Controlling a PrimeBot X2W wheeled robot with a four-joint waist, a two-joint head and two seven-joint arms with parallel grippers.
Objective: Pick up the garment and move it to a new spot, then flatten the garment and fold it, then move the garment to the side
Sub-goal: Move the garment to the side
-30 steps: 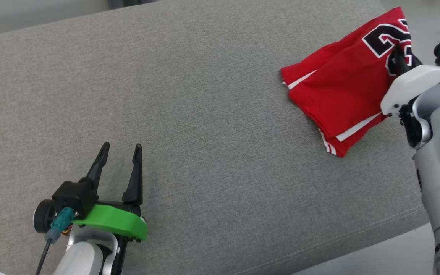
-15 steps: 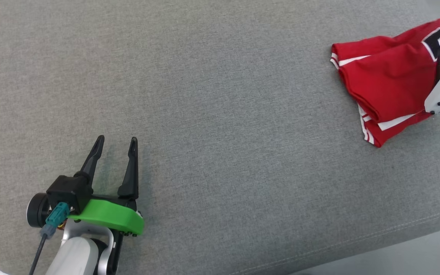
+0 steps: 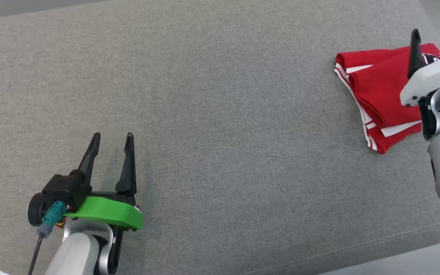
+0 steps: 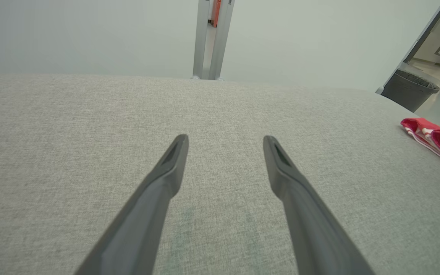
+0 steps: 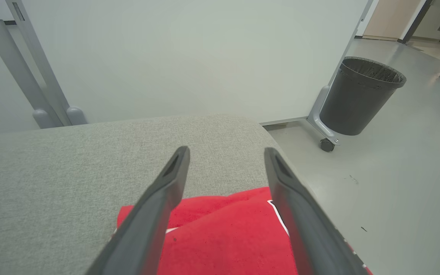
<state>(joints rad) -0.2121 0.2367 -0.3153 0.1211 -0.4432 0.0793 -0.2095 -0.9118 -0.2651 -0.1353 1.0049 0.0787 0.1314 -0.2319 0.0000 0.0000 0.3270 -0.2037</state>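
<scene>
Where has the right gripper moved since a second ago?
Yes: up the head view. The right gripper, earlier pinching the red garment at its number, now stands open, tips past its far edge.

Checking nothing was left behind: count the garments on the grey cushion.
1. A folded red garment lies at the grey cushion's right end, beneath the open right gripper. Others could be hidden outside the views.

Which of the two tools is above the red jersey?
The right tool: it stands open over the folded red jersey. The left tool, open too, is over bare grey cushion, far from it.
</scene>
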